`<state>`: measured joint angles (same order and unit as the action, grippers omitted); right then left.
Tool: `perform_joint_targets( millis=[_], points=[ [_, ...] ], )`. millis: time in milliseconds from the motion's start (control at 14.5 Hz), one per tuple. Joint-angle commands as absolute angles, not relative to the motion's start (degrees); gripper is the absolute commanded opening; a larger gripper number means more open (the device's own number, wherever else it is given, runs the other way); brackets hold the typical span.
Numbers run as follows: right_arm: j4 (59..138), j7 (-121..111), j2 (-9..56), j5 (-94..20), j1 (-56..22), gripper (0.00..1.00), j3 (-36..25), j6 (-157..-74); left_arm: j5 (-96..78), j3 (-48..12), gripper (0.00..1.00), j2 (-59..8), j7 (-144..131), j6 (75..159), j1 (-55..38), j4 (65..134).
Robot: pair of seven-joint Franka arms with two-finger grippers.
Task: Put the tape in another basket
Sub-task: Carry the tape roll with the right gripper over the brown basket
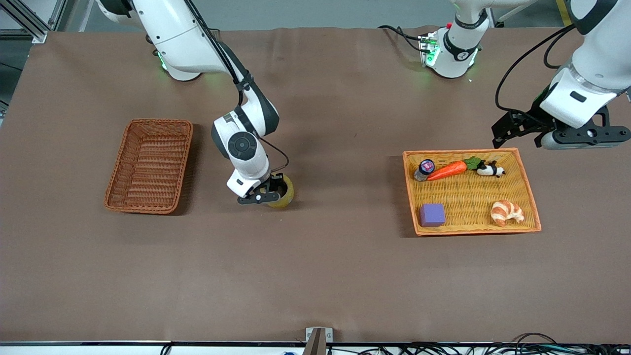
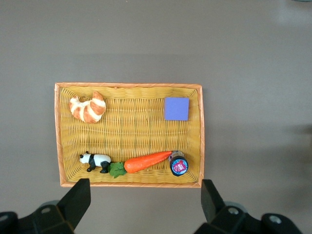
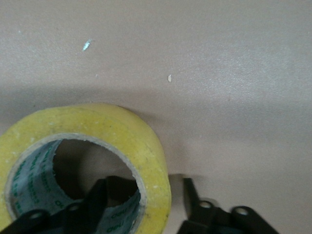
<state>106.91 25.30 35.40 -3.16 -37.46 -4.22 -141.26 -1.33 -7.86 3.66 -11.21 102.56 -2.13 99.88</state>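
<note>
Your right gripper [image 3: 163, 204] is down at the tape [image 1: 283, 193], which lies on the tabletop [image 1: 345, 271] between the 2 baskets. 1 finger [image 3: 100, 195] sits inside the hole, the other outside the wall, straddling it (not yet pinching). The brown basket [image 1: 150, 165] is toward the right arm's end. Your left gripper [image 2: 146, 204] waits spread above the yellow basket [image 1: 532, 207].

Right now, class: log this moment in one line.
right gripper: fingers straddling tape wall on table | left gripper: open above yellow basket | brown basket: holds nothing
</note>
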Motion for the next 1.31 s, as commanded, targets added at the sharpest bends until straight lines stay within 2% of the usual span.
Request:
perform_joint_targets(
  millis=[0,69,275,344,550,757,963,1238],
  points=[
    [107.0,25.8,35.2,-2.1,-37.3,0.11,-4.0,-141.6,-1.9,-8.0,1.00,5.2,-10.4,102.9,-1.6,100.1],
    [106.8,26.0,35.2,-2.1,-37.1,0.01,-4.0,-141.3,-1.8,-7.9,1.00,5.2,-10.3,101.6,-1.6,99.4],
    [106.0,26.0,34.9,-2.3,-36.7,0.00,-4.1,-140.1,-1.1,-6.9,1.00,5.0,-8.3,98.5,-1.7,98.6],
    [105.0,26.5,34.2,-2.5,-36.7,0.00,-4.6,-138.0,-1.4,-4.2,1.00,4.3,-6.3,98.5,-2.5,97.4],
    [101.3,27.1,28.1,-2.6,-36.0,0.00,-8.8,-124.9,-1.3,-3.0,1.00,2.9,-3.8,96.2,-3.3,95.7],
    [103.1,18.8,19.6,-2.7,-29.0,0.00,-9.4,-117.9,-1.7,-3.0,1.00,2.7,-4.6,96.2,-3.4,95.0],
    [109.8,6.6,11.9,-2.6,-20.2,0.00,-9.5,-114.4,-1.4,-3.0,1.00,2.5,-4.8,96.2,-3.9,94.4],
    [121.0,-8.3,6.5,-2.2,-9.7,0.00,-9.6,-119.6,-1.1,-2.8,1.00,1.9,-4.4,96.2,-4.6,94.1]
  ],
)
